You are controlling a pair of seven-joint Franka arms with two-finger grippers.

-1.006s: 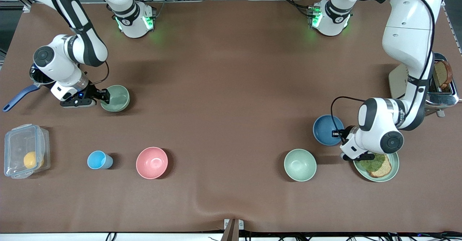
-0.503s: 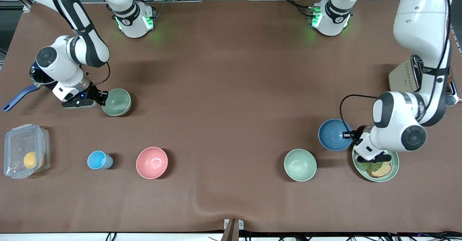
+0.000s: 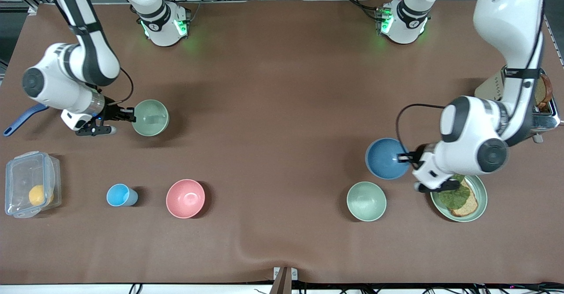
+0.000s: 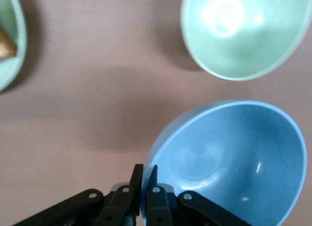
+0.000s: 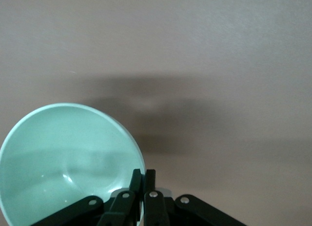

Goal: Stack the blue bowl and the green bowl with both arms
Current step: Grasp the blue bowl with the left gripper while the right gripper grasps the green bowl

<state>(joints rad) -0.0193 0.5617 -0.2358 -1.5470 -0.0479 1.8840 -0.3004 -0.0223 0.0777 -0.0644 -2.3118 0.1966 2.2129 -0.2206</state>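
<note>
My left gripper [image 3: 403,157] is shut on the rim of the blue bowl [image 3: 387,158] and holds it tilted well above the table, beside the green plate. In the left wrist view the fingers [image 4: 145,179] pinch the blue bowl's [image 4: 234,162] rim. My right gripper [image 3: 131,117] is shut on the rim of a green bowl [image 3: 151,117] and holds it a little above the table toward the right arm's end. In the right wrist view the gripper [image 5: 143,179] pinches that green bowl's [image 5: 63,162] rim.
A second green bowl [image 3: 366,201] sits nearer the front camera than the blue bowl. A green plate [image 3: 483,197] with a sandwich lies under the left wrist. A pink bowl [image 3: 185,198], light-blue cup [image 3: 120,195], clear box [image 3: 31,184], toaster [image 3: 539,104] and pan handle [image 3: 22,117] also stand around.
The left gripper has carried the blue bowl toward the middle of the table. The right gripper has lifted its green bowl and moved it toward the middle too.
</note>
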